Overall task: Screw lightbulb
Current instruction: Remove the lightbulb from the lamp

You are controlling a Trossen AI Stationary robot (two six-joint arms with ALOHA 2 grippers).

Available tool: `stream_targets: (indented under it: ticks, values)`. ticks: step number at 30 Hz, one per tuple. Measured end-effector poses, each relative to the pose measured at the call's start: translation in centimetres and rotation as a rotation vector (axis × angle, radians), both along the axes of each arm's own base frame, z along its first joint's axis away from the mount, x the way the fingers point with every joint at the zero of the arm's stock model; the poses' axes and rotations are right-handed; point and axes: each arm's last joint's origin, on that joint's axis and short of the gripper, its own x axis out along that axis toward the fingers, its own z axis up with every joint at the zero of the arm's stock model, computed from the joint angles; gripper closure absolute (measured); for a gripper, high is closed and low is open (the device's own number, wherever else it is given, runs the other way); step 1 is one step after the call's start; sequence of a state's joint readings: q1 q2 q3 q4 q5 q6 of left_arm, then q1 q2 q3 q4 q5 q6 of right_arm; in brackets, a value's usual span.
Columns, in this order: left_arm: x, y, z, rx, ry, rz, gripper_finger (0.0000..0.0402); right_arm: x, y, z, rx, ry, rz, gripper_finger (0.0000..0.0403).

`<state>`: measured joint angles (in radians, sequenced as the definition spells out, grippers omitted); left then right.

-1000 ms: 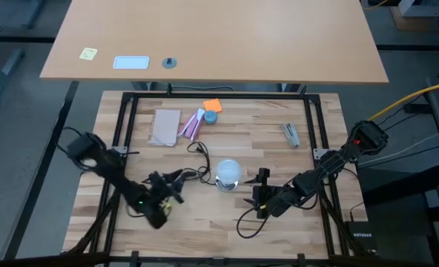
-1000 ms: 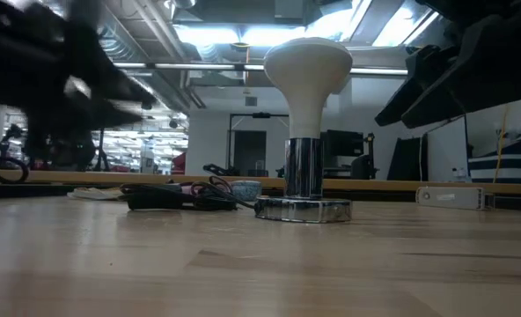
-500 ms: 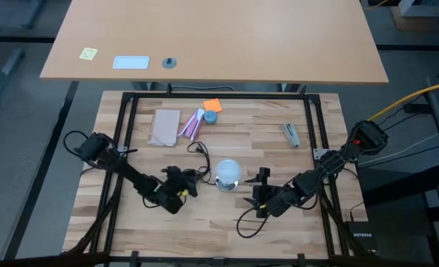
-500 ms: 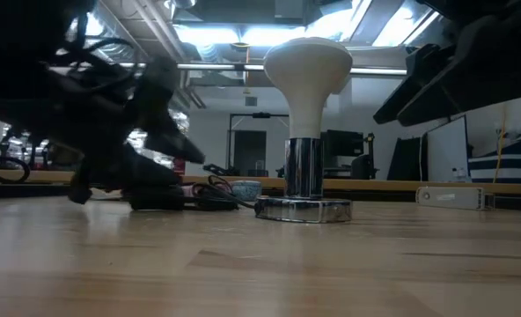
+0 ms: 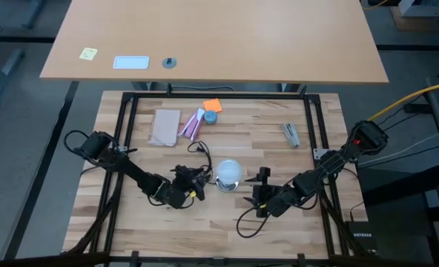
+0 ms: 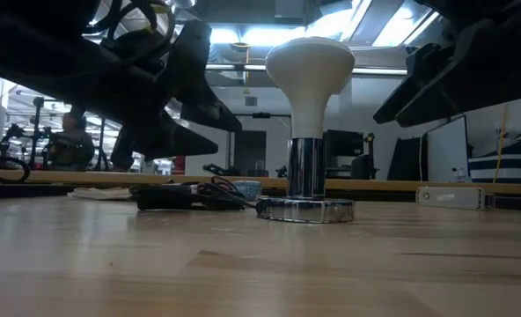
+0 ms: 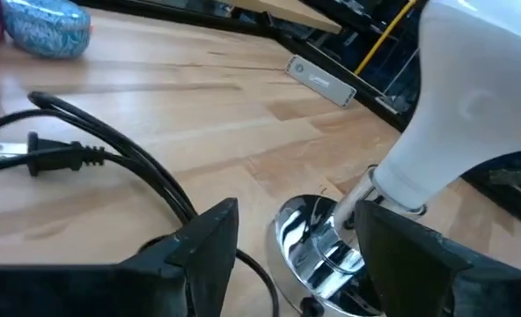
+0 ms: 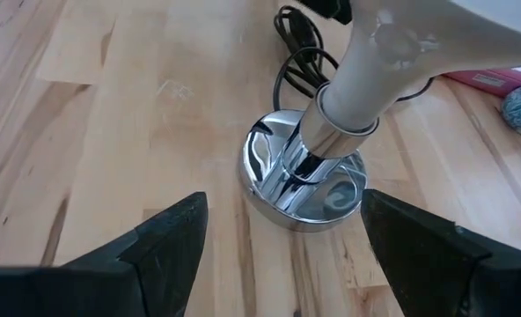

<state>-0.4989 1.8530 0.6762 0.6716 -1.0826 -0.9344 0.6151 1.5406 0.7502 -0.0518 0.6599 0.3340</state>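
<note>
The frosted white lightbulb (image 5: pixel 228 171) stands upright with its neck in the chrome socket (image 6: pixel 305 208), whose round base rests on the wooden table. My left gripper (image 5: pixel 197 184) is open just left of the socket, low over the table. In the left wrist view its fingers (image 7: pixel 209 239) stand on either side of the socket's base (image 7: pixel 315 248), and I see no touch. My right gripper (image 5: pixel 258 185) is open just right of the socket, pointing at its base (image 8: pixel 303 187), with the bulb (image 8: pixel 419 44) above.
The socket's dark cord and plug (image 7: pixel 40 155) lie on the table's left side behind my left gripper. A pink-and-white packet (image 5: pixel 192 124), a tan card (image 5: pixel 165 127), a blue lump (image 5: pixel 210 117) and a small grey piece (image 5: pixel 291 133) lie farther back. Black frame rails (image 5: pixel 123 133) border the table.
My left gripper has swung from the near left toward the table's right and a little toward the far edge. It now stands low beside the socket. The bulb, the socket and my right gripper have stayed put.
</note>
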Motion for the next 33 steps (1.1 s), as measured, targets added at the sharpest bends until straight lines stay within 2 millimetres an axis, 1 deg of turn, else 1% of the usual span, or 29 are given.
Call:
stream_targets:
  ticks: [4,9,11,14,17,24,30,33]
  values:
    - [0.1,0.2,0.0,0.021,0.017,0.000,0.0181,0.0,0.0,0.0,-0.002,0.000,-0.001,0.0098]
    - [0.4,0.8,-0.1,-0.017,0.001,0.013,0.0181,0.0,0.0,0.0,-0.002,0.000,-0.002,0.0098]
    - [0.7,1.1,-0.2,-0.065,0.003,-0.022,0.0180,0.0,0.0,0.0,-0.002,0.000,-0.002,0.0098]
    - [1.2,1.7,-0.3,-0.111,0.041,-0.122,0.0180,0.0,0.0,0.0,-0.002,0.000,-0.002,0.0098]
    - [1.6,2.0,-0.2,-0.116,0.065,-0.214,0.0180,0.0,0.0,0.0,-0.004,0.000,-0.001,0.0098]
    - [2.4,2.3,1.0,0.026,0.046,-0.284,0.0180,0.0,0.0,0.0,-0.007,0.002,0.002,0.0098]
    - [2.6,2.5,1.1,0.076,0.057,-0.322,0.0180,0.0,0.0,0.0,-0.013,0.003,0.007,0.0098]
    - [2.9,2.4,1.2,0.136,0.040,-0.355,0.0180,-0.2,-0.1,-0.3,-0.026,0.012,0.013,0.0098]
